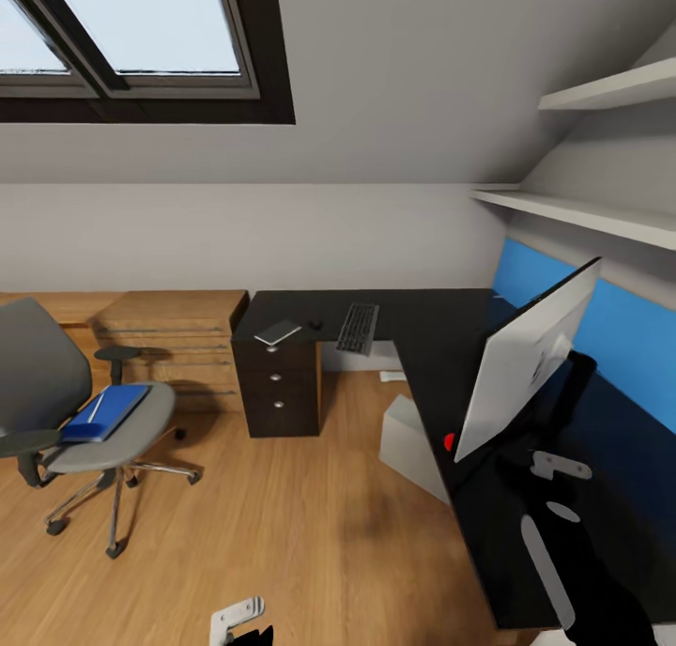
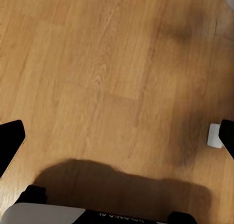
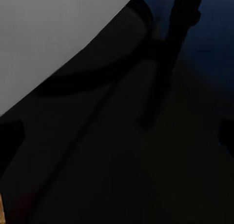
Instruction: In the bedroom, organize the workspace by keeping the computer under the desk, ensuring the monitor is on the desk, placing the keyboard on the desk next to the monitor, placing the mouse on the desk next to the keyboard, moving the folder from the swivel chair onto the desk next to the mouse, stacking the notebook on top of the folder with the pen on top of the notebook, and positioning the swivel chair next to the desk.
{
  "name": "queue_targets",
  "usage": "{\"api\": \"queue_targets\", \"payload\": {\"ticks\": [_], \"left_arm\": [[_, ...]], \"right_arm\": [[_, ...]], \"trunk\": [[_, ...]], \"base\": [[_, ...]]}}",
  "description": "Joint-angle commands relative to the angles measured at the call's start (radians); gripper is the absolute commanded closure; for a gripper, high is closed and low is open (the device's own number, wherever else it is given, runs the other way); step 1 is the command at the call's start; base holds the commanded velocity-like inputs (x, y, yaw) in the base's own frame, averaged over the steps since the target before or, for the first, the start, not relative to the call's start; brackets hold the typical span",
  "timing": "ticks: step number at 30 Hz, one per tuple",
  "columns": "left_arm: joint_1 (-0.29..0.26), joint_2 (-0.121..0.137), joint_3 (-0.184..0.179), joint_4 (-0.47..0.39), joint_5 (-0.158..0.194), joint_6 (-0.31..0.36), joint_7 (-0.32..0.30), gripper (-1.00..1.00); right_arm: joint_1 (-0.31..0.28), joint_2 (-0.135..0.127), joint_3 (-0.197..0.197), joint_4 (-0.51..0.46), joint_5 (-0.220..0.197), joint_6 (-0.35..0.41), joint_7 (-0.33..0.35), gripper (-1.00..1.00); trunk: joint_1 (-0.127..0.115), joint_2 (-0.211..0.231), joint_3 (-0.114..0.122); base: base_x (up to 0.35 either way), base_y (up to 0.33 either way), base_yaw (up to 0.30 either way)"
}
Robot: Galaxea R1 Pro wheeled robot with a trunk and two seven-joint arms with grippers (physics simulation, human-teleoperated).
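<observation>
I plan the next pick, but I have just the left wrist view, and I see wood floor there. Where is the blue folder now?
Observer: The folder lies flat on the seat of the swivel chair, at the left in the head view.
Operator: Is the keyboard on the desk already?
Observer: Yes, the keyboard lies on the desk, on its far wing.
Operator: And the monitor?
Observer: The monitor stands on the desk's right wing, pale back toward the camera.

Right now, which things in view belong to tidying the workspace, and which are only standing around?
Job: blue flat folder on grey swivel chair; dark keyboard; dark grey notebook; silver-backed monitor; black desk.
Not job: wooden low shelving; white wall shelves.
</observation>
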State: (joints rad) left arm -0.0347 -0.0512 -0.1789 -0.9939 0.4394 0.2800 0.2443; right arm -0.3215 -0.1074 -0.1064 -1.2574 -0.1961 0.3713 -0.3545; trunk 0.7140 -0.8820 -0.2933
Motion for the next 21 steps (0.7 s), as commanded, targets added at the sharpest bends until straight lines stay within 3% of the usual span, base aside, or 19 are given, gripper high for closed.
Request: {"api": "queue_targets", "payload": {"ticks": [1, 6, 9, 10, 14, 16, 21], "left_arm": [[-0.001, 0.001, -0.003, -0.002, 0.01, 0.003, 0.009, -1.0], [-0.001, 0.001, -0.003, -0.002, 0.007, 0.004, 0.008, -1.0], [-0.001, 0.001, -0.002, -0.002, 0.006, 0.004, 0.008, -1.0], [-0.001, 0.001, -0.002, -0.002, 0.006, 0.004, 0.008, -1.0], [-0.001, 0.001, -0.002, -0.001, 0.005, 0.004, 0.008, -1.0], [-0.001, 0.001, -0.002, -0.001, 0.004, 0.004, 0.008, -1.0], [-0.001, 0.001, -0.002, 0.0, 0.003, 0.004, 0.008, -1.0]], "right_arm": [[0.0, 0.001, 0.004, -0.004, -0.008, 0.01, -0.009, -1.0], [0.004, 0.005, 0.055, -0.015, 0.0, -0.019, -0.033, -1.0], [0.004, 0.005, 0.074, -0.014, 0.002, -0.09, -0.06, -1.0], [0.004, 0.005, 0.087, -0.011, 0.002, -0.154, -0.079, -1.0], [0.006, 0.005, 0.119, -0.006, 0.006, -0.276, -0.126, -1.0], [0.007, 0.005, 0.153, -0.003, 0.031, -0.324, -0.172, -1.0], [0.009, 0.005, 0.176, -0.003, 0.07, -0.349, -0.226, -1.0]], "trunk": [[0.001, -0.001, -0.001], [0.001, -0.001, -0.001], [0.001, -0.001, -0.001], [0.001, -0.001, -0.001], [0.001, -0.001, -0.001], [0.001, -0.001, -0.001], [0.001, -0.001, -0.001]], "base": [[0.208, 0.202, 0.0], [0.176, 0.154, 0.0], [0.091, 0.064, 0.0], [0.034, 0.023, 0.0], [0.016, 0.011, 0.0], [0.004, 0.003, 0.0], [0.001, 0.001, 0.0]]}}
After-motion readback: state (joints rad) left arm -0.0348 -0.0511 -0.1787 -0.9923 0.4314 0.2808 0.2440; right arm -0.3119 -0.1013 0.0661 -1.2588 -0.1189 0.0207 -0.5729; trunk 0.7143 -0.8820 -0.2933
